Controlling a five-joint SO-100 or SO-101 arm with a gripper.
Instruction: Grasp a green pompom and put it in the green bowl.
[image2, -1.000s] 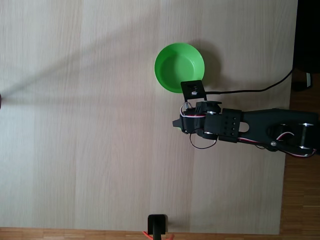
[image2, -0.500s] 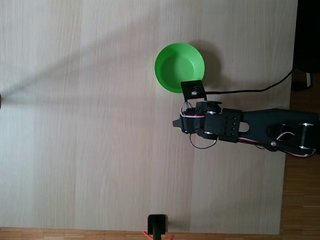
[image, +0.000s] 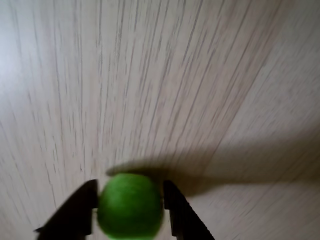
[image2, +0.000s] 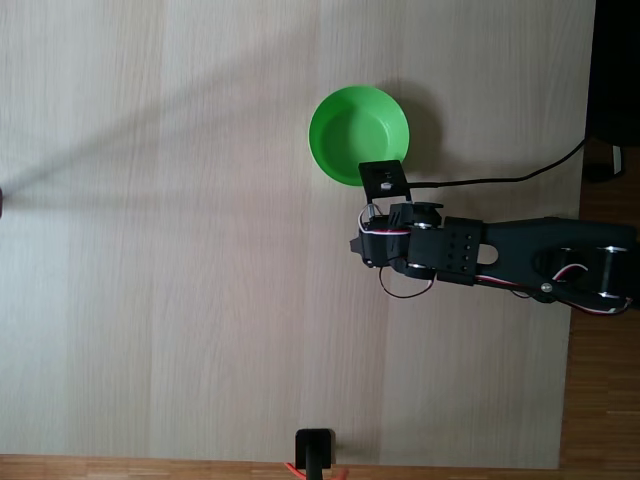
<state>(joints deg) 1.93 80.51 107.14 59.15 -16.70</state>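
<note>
In the wrist view a fuzzy green pompom (image: 130, 206) sits between the two black fingers of my gripper (image: 129, 210), which is closing on it on the pale wood table; its shadow falls just behind. In the fixed view the gripper (image2: 358, 247) points left at the end of the black arm, and the pompom is hidden under it. The green bowl (image2: 358, 134) stands on the table just above the gripper in that view, its near rim partly covered by the wrist camera mount (image2: 385, 180).
A black cable (image2: 500, 180) runs from the wrist to the table's right edge. A black stand (image2: 314, 450) sits at the bottom edge of the table. Wide bare tabletop (image2: 150, 250) lies to the left of the arm.
The gripper fingers have closed a little and the wrist has stayed in place. The bowl has not moved.
</note>
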